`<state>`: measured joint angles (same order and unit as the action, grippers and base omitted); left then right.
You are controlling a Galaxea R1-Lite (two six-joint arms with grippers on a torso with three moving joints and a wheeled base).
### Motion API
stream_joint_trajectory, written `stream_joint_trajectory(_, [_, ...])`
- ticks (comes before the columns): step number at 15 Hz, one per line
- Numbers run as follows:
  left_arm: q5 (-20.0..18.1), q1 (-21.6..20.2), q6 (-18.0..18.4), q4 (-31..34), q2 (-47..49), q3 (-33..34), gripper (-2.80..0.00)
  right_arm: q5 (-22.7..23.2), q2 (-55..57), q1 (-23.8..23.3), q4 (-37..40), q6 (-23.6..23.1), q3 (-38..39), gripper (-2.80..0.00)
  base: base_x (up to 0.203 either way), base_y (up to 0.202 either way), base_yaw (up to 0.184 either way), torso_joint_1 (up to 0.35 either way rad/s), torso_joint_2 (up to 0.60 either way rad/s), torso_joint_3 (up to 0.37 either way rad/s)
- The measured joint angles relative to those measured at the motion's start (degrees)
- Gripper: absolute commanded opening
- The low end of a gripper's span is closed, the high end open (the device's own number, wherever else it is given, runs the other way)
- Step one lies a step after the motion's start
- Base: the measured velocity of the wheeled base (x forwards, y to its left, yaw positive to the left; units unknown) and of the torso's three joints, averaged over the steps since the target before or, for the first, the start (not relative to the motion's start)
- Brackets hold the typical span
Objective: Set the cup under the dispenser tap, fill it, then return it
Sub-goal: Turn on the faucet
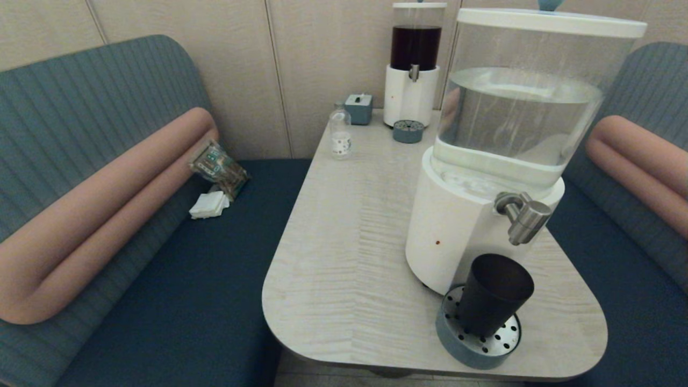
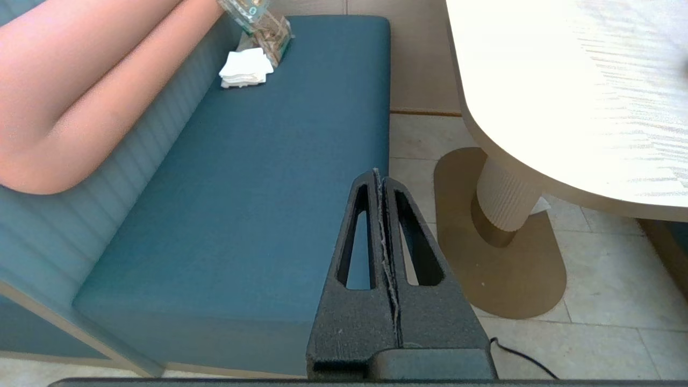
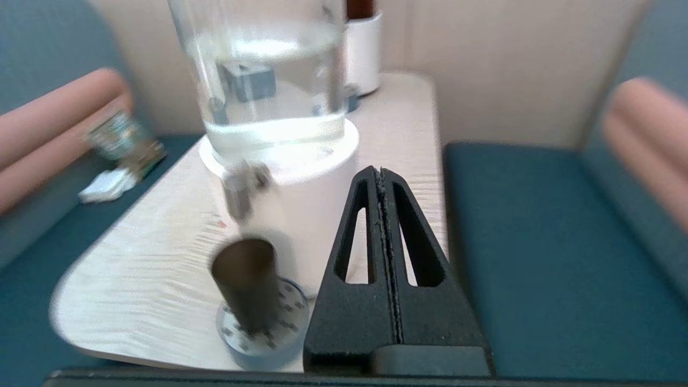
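The dark tapered cup (image 1: 493, 294) (image 3: 247, 287) stands upright on a round perforated drip tray (image 1: 457, 344), below the brushed-metal dispenser tap (image 1: 522, 216) (image 3: 240, 188) of the big white-based dispenser with a clear water tank (image 1: 518, 102). My right gripper (image 3: 379, 173) is shut with nothing in it, held off the table's near right side, apart from the cup. Parked low over the left bench seat, my left gripper (image 2: 378, 174) is shut and empty. Neither gripper shows in the head view.
A smaller dispenser with dark liquid (image 1: 414, 64), its own drip tray (image 1: 408, 131), a grey-blue box (image 1: 359, 108) and a small clear bottle (image 1: 340, 134) stand at the table's far end. A snack packet (image 1: 217, 166) and napkins (image 1: 208, 205) lie on the left bench.
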<state>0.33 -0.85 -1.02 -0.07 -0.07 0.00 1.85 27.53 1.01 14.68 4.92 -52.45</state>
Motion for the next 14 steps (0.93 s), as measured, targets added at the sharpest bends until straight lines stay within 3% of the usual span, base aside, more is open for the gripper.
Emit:
stream_joint_trajectory(7, [0.0,0.0,0.0,0.0,0.0,0.0,-2.8,5.0,31.7,1.6,22.4,2.5,-25.4,-2.8,0.0,0.0,0.0,0.0,0.0,0.0])
stream_joint_trajectory(10, [0.0,0.0,0.0,0.0,0.0,0.0,-2.8,5.7,42.7,4.3,34.6,6.9,-37.2,-2.8,0.0,0.0,0.0,0.0,0.0,0.0])
stream_joint_trajectory(12, [0.0,0.0,0.0,0.0,0.0,0.0,-2.8,9.1,48.1,5.9,40.5,9.5,-41.4,-2.8,0.0,0.0,0.0,0.0,0.0,0.0])
stream_joint_trajectory(14, [0.0,0.0,0.0,0.0,0.0,0.0,-2.8,13.9,51.5,6.2,41.2,10.2,-42.1,-2.8,0.0,0.0,0.0,0.0,0.0,0.0])
